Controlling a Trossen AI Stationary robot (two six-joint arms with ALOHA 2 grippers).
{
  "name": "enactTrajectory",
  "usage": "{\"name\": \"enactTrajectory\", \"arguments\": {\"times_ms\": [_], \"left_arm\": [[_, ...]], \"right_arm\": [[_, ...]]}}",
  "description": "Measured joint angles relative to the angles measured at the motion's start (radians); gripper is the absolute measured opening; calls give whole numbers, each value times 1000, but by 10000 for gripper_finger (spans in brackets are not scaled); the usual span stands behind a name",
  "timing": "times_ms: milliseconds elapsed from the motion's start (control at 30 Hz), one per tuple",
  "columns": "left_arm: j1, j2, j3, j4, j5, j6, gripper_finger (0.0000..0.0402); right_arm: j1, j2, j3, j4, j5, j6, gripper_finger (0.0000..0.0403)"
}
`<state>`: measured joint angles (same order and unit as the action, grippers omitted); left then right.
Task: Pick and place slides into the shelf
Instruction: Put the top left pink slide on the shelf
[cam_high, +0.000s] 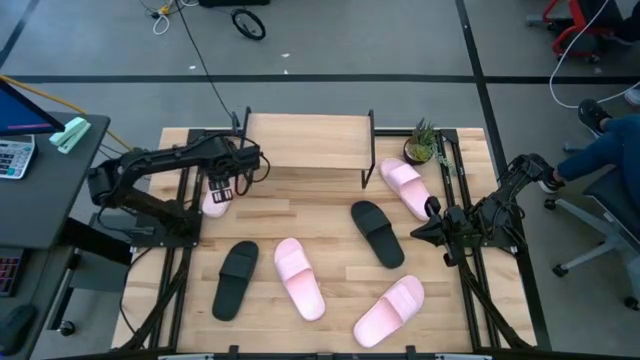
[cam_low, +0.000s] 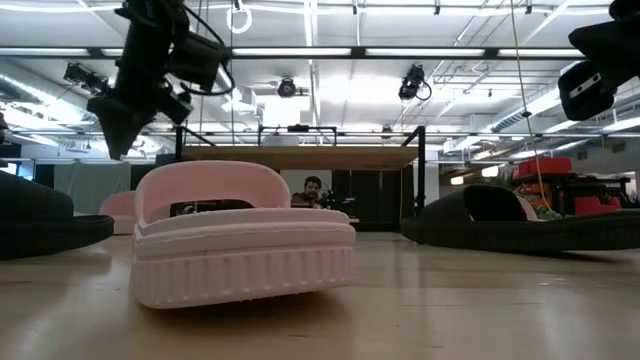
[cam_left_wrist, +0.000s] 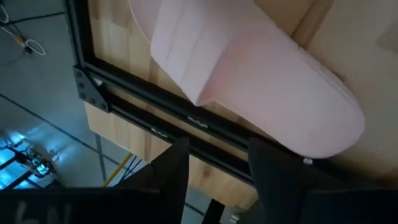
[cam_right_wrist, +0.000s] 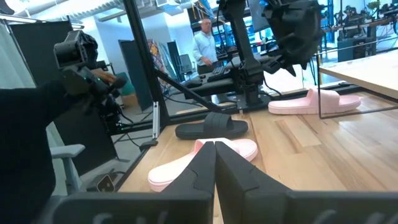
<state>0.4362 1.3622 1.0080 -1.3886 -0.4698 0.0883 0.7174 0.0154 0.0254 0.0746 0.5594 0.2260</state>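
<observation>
Six slides lie sole-down on the slatted table. Pink ones are at the left rail (cam_high: 213, 204), the middle (cam_high: 300, 278), the near right (cam_high: 390, 310) and beside the shelf's right leg (cam_high: 405, 187). Black ones lie near left (cam_high: 235, 280) and right of centre (cam_high: 377, 233). The shelf (cam_high: 305, 140) stands at the far edge with nothing on its plank. My left gripper (cam_left_wrist: 217, 171) hovers open above the left pink slide (cam_left_wrist: 261, 81) without touching it. My right gripper (cam_right_wrist: 214, 165) is shut, high over the table's right side (cam_high: 432, 228).
A small potted plant (cam_high: 424, 143) stands right of the shelf. Black frame rails (cam_left_wrist: 155, 118) run along the table's left and right sides. A dark desk with a calculator (cam_high: 12, 155) stands to the left. A seated person (cam_high: 610, 150) is at the right.
</observation>
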Motion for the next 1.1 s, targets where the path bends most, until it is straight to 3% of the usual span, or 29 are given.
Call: {"name": "enactTrajectory", "arguments": {"times_ms": [267,400,567,767,867,967,1100], "left_arm": [[-34,-159,0,-73,1,-85,148],[-9,-224,0,-166,1,-221,144],[47,-310,-50,-134,0,-329,149],[138,-388,-204,73,65,-204,151],[177,-390,-195,173,164,-149,150],[194,-387,-197,259,174,-103,144],[268,-379,-196,228,174,-83,138]], "right_arm": [[0,0,0,0,0,0,14],[0,0,0,0,0,0,14],[0,0,0,0,0,0,14],[0,0,0,0,0,0,14],[0,0,0,0,0,0,14],[0,0,0,0,0,0,14],[0,0,0,0,0,0,14]]}}
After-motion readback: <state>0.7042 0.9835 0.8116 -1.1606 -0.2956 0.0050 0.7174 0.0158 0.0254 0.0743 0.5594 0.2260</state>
